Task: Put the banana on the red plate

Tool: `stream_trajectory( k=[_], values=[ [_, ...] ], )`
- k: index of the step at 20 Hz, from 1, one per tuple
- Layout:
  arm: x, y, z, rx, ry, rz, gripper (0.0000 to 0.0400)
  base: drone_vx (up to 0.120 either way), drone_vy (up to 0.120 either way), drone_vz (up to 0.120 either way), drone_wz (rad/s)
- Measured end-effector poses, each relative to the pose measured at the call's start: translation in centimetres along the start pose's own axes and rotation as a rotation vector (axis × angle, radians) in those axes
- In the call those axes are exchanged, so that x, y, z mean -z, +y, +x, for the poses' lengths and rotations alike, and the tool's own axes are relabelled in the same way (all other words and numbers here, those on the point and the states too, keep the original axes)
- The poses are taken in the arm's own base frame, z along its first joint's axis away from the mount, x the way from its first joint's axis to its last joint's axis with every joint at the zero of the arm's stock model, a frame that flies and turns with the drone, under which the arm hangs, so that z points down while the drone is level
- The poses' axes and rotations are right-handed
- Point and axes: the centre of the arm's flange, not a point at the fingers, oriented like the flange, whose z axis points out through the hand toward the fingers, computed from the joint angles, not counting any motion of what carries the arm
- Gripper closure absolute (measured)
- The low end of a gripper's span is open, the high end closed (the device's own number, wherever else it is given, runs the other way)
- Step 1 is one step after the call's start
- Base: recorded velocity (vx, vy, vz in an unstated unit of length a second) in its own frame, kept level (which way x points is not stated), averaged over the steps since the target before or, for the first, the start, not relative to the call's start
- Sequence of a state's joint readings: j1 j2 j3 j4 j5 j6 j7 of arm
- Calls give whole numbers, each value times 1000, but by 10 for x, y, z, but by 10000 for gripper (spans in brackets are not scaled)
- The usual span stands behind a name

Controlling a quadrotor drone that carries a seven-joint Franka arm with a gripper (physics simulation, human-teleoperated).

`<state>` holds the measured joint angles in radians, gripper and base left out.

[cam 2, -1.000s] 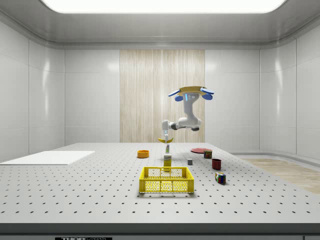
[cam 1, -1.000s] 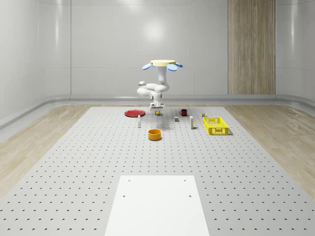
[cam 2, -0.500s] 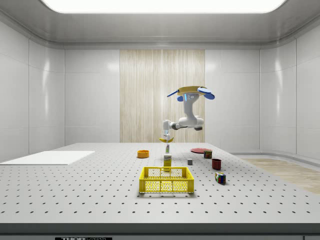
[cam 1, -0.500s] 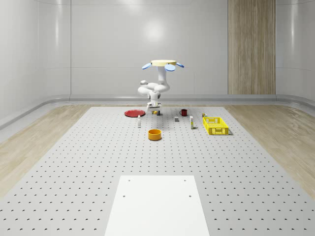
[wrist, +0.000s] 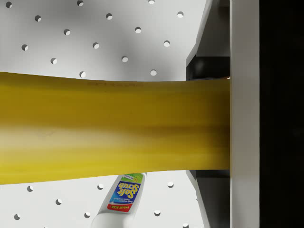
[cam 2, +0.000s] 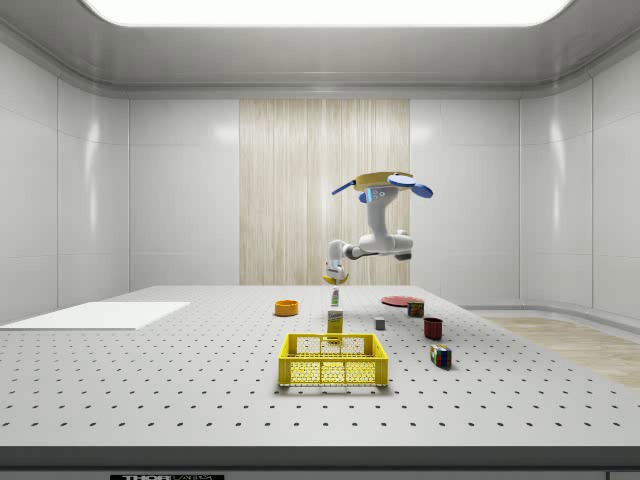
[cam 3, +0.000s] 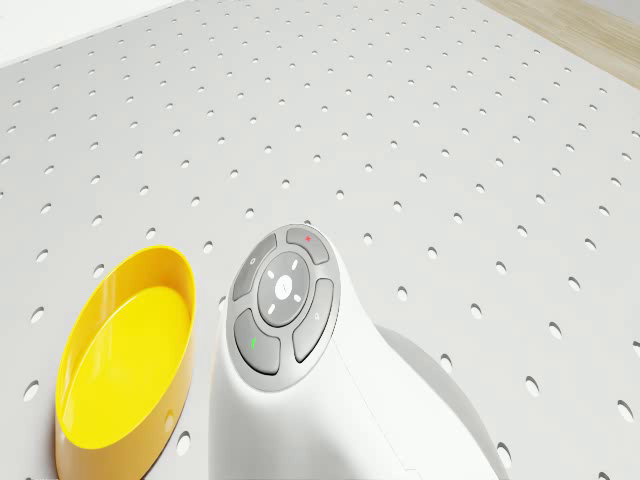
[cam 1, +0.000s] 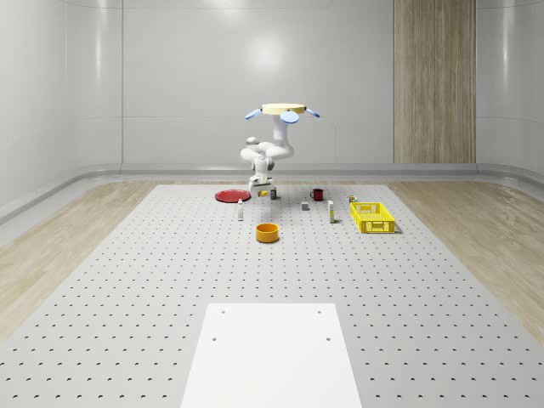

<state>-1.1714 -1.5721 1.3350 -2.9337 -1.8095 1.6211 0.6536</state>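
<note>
1. Two dark finger pads (wrist: 209, 66) of the white two-finger gripper (cam 2: 334, 272) pinch the long yellow banana (wrist: 114, 128); the fruit lies crosswise between them, one end pressed against the inner face of the finger in the wrist view, the rest running out past the gripper.
2. Banana and gripper hang in the air above the grey perforated table (cam 1: 153, 280), well clear of its surface.
3. Below the held banana stands a white scrub-cleaner bottle with a blue and green label (wrist: 121, 199).
4. The quadrotor drone with blue rotors (cam 1: 283, 110) hovers over the far part of the table, its white jointed arm (cam 1: 265, 157) bent down toward the whole-scene view's left.
5. The flat round red plate (cam 1: 230, 196) lies on the table just beside the gripper, toward the whole-scene view's left.
6. A shallow yellow-orange bowl (cam 1: 268, 232) sits nearer the camera; a yellow slatted plastic crate (cam 1: 373, 218) stands to the whole-scene view's right.
</note>
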Motion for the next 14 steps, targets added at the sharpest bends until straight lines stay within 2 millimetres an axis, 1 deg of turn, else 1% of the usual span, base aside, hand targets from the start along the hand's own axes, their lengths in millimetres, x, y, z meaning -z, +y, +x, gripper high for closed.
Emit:
stream_trajectory(
  k=[14],
  values=[
    [0, 0, 0, 421, 2, 1, 210, 0, 0, 0, -300]
  ],
)
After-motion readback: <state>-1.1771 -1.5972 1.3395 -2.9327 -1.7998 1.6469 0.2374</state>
